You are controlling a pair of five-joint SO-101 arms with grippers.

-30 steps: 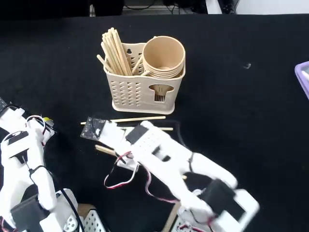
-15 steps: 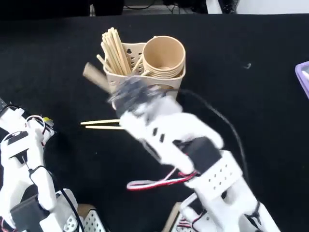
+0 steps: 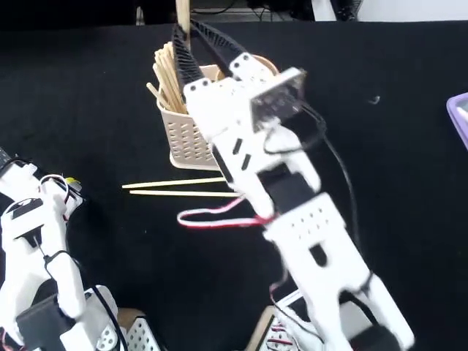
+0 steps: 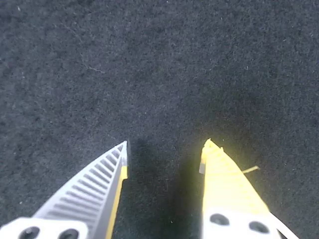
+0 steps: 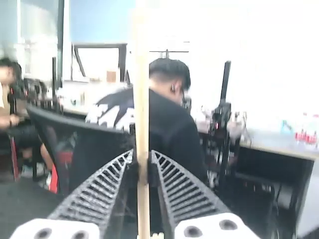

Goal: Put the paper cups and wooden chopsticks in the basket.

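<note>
My right gripper (image 3: 187,42) is lifted high over the beige basket (image 3: 184,139) and is shut on one wooden chopstick (image 3: 183,13), held upright. The right wrist view has that chopstick (image 5: 142,94) clamped between the black fingers (image 5: 172,179), with the gripper (image 5: 142,155) aimed at the room behind. A bundle of chopsticks (image 3: 168,73) stands in the basket's left half; the arm hides most of the stacked paper cups (image 3: 268,65) in its right half. Two chopsticks (image 3: 175,188) lie on the cloth before the basket. My left gripper (image 4: 164,147) hangs open over bare black cloth.
The left arm (image 3: 33,227) rests at the table's near left corner. A purple container (image 3: 459,117) pokes in at the right edge. Red and white cables (image 3: 212,217) hang from the right arm above the loose chopsticks.
The right arm has swung up from the cloth near the loose chopsticks to above the basket, carrying one chopstick and turning it upright. The left arm has stayed put.
</note>
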